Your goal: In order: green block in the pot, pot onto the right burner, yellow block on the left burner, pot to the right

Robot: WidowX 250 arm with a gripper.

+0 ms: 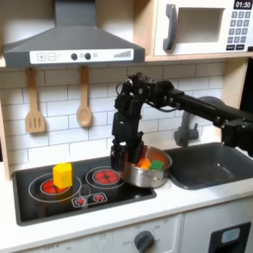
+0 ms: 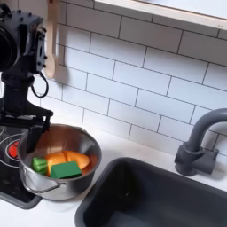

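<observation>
I judge I'm on the last step, moving the pot (image 2: pixel 58 161) to the right. The yellow block (image 1: pixel 62 175) already stands upright on the burner at the first exterior view's left, and the green block (image 2: pixel 40 164) lies inside the pot with orange pieces (image 2: pixel 67 160) and a second green bit. The pot itself sits past the stove's edge, partly on the table, between the stove (image 1: pixel 40 208) and the sink (image 1: pixel 212 163). My gripper (image 2: pixel 29 133) hangs at the pot's rim on the stove side in both exterior views; its jaws point down at or just inside the wall, and they are parted, not pinching the rim.

Next, I would lift my open gripper away from the pot and leave the pot where it stands.

The sink basin drops away just beside the pot, so there is little room before it tips in. The faucet (image 2: pixel 199 142) stands further along, and the spatula (image 1: pixel 35 117) and wooden spoon (image 1: pixel 84 109) hang clear on the wall.
</observation>
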